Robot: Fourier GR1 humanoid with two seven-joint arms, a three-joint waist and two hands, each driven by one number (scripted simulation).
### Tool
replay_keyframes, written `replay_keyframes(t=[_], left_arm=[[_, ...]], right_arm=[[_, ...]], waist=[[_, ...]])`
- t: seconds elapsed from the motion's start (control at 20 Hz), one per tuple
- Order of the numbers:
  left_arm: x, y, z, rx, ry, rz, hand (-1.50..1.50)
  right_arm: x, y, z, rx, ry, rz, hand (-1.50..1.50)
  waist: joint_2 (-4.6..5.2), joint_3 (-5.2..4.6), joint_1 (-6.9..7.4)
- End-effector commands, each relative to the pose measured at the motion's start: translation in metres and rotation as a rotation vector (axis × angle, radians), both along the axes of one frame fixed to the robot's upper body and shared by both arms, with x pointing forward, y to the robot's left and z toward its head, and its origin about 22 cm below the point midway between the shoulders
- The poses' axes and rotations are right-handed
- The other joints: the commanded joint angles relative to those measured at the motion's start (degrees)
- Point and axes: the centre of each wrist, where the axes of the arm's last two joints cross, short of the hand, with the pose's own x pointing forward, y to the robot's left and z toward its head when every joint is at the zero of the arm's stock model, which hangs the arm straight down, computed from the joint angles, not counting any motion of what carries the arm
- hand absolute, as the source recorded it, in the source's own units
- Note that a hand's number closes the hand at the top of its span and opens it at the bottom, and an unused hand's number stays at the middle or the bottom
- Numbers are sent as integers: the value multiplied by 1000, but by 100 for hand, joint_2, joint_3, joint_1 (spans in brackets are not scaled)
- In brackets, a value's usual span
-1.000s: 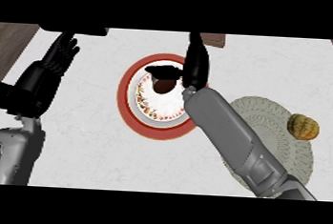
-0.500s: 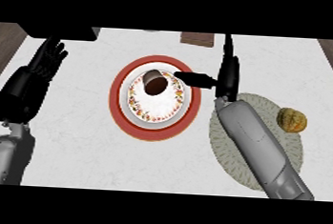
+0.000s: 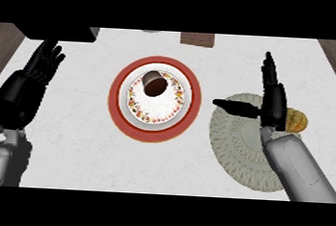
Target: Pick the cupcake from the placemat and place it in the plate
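While the right hand (image 3: 273,99) hangs open and empty, the dark brown cupcake (image 3: 154,84) sits on the plate (image 3: 153,128).

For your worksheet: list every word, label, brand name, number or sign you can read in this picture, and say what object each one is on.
None: no readable text shows anywhere.
The plate has only a speckled coloured pattern round its inner ring, not letters.
The cupcake, the placemat, the orange item and the brown block at the counter's far edge carry no markings.

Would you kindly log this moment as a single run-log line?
cupcake: in plate | right hand: open, over placemat | left hand: open, resting at left | orange item: on placemat
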Motion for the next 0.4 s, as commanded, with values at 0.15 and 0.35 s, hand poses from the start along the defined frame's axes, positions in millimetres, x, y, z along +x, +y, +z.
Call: replay_keyframes(t=[0.15,0.35], left_arm=[[15,-11,13,3,0,8,0],[-4,5,-6,-11,-6,-10,0]], right_arm=[[-29,-57,-9,-28,4,24,-150],[-44,-61,6,-94,-23,-43,-150]], waist=[[17,1,17],[9,-2,33]])
